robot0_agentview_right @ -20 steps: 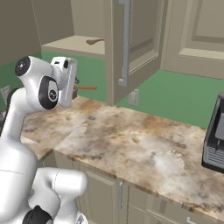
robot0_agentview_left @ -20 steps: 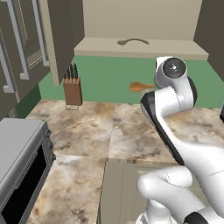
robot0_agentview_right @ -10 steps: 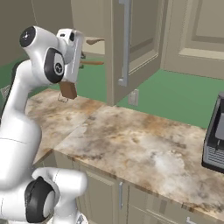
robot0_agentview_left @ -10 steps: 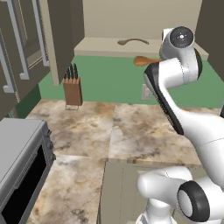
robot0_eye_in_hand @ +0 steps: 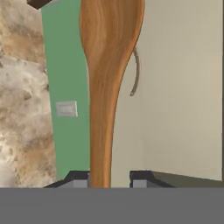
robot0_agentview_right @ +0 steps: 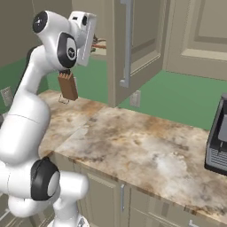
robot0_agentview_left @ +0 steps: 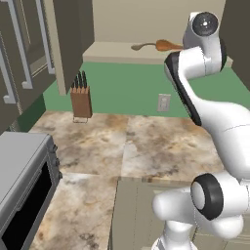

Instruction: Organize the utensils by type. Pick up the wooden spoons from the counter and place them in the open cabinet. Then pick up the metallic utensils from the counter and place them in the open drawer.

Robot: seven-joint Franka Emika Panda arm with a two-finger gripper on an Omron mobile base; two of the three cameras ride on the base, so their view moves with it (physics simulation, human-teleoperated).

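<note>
My gripper [robot0_eye_in_hand: 107, 179] is shut on the slim handle of an orange-brown wooden spoon [robot0_eye_in_hand: 109, 65], whose oval bowl points away from the hand. In the left base view the held wooden spoon [robot0_agentview_left: 167, 46] hangs at the level of the open cabinet's beige shelf [robot0_agentview_left: 107, 51], its bowl over the shelf. A second, tan wooden spoon [robot0_agentview_left: 140, 47] lies on that shelf just beyond; its curved handle [robot0_eye_in_hand: 136, 74] shows in the hand view. The hand [robot0_agentview_right: 86, 29] is raised high beside the cabinet door. The marbled counter [robot0_agentview_left: 146, 146] lies far below. The open drawer [robot0_agentview_left: 134, 210] is at the front. The metallic utensils are out of view.
A knife block [robot0_agentview_left: 80, 100] stands at the back of the counter under the dark open cabinet door [robot0_agentview_left: 68, 39]. A grey oven-like appliance [robot0_agentview_left: 24, 180] sits at the front left. The other open door [robot0_agentview_right: 128, 48] hangs right of the hand. A black appliance [robot0_agentview_right: 217, 142] stands far right.
The arm has lifted the wooden spoon from mid-height up to the cabinet shelf and carried it forward, close to the spoon lying there. The grip on the handle is unchanged.
</note>
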